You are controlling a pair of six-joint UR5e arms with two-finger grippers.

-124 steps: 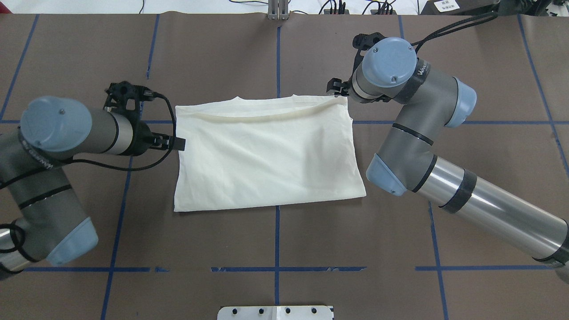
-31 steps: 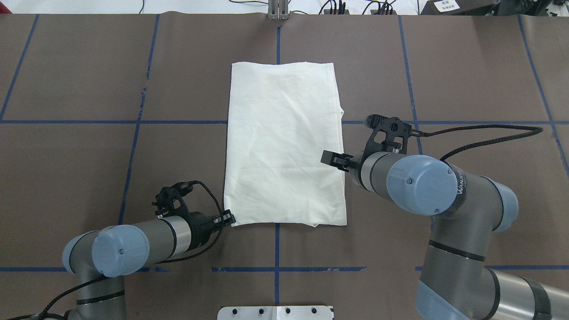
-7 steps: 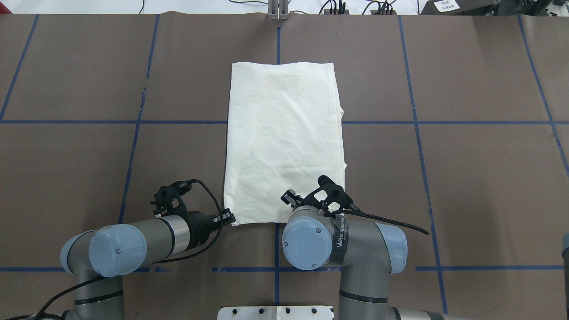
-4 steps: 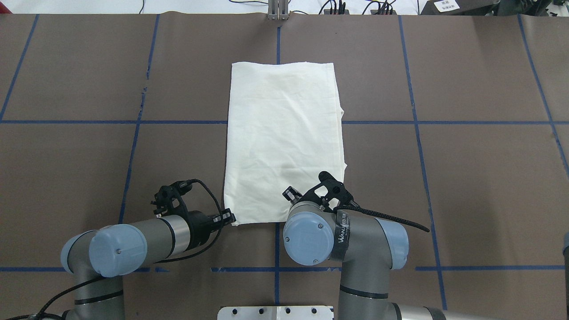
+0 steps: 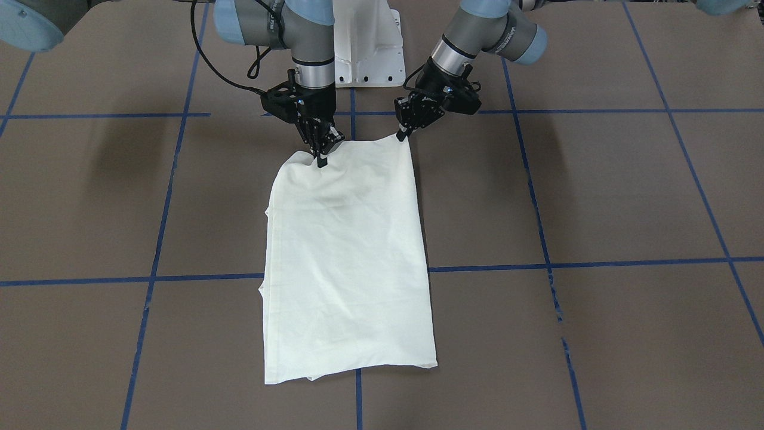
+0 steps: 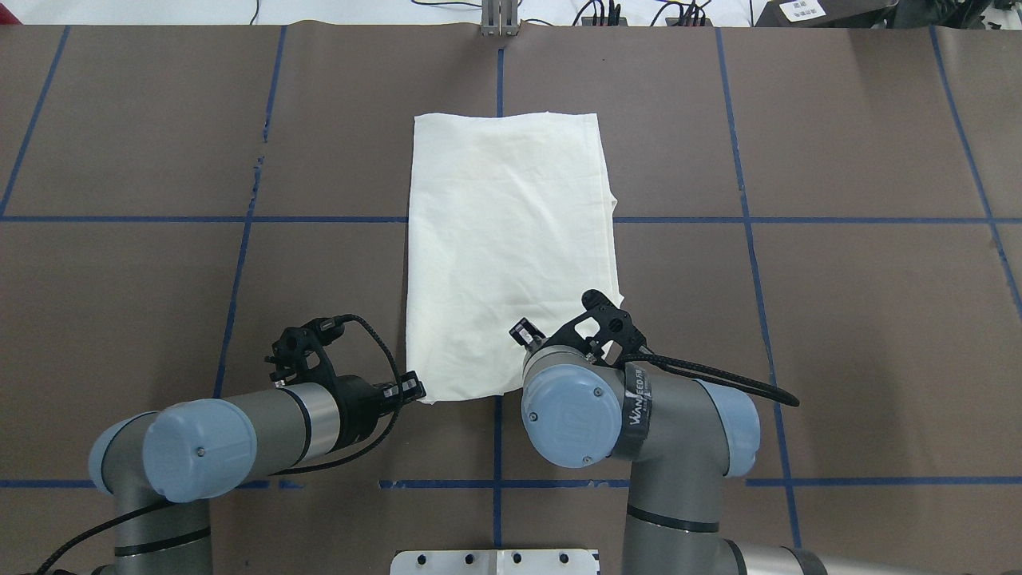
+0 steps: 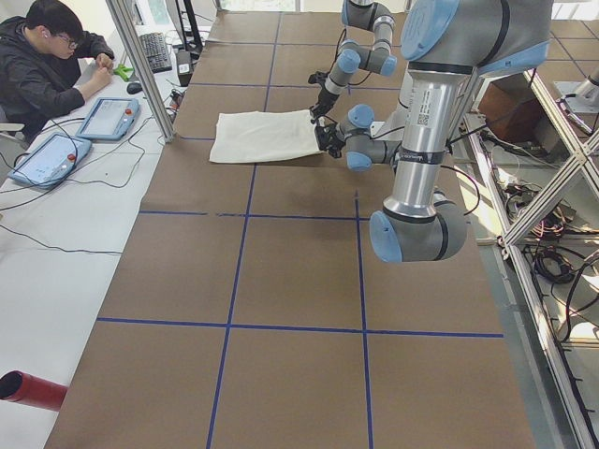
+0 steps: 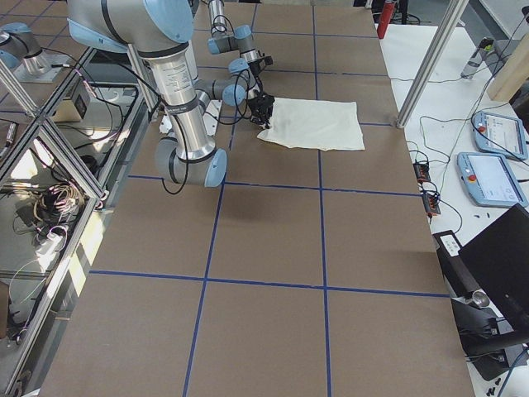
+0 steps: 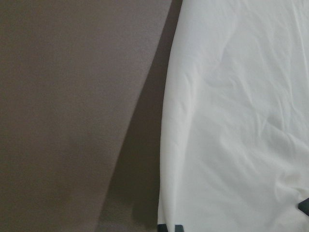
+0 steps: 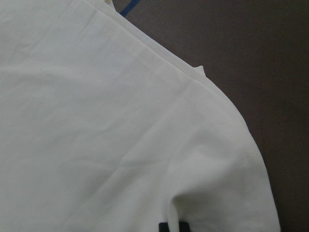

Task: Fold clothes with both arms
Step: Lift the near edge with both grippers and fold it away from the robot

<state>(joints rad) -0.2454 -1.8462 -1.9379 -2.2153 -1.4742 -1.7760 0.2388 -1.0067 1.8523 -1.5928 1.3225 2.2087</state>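
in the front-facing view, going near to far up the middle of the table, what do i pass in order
T-shirt → right pincer, at its far left corner → left pincer, at its far right corner → white pedestal base

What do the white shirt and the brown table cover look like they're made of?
The shirt looks like soft, matte cotton-type knit: it creases finely and shows a stitched hem in the right wrist view; the fibre itself is uncertain. The table cover looks like matte brown paper or thin sheet, flat and unreflective; which one is unclear.
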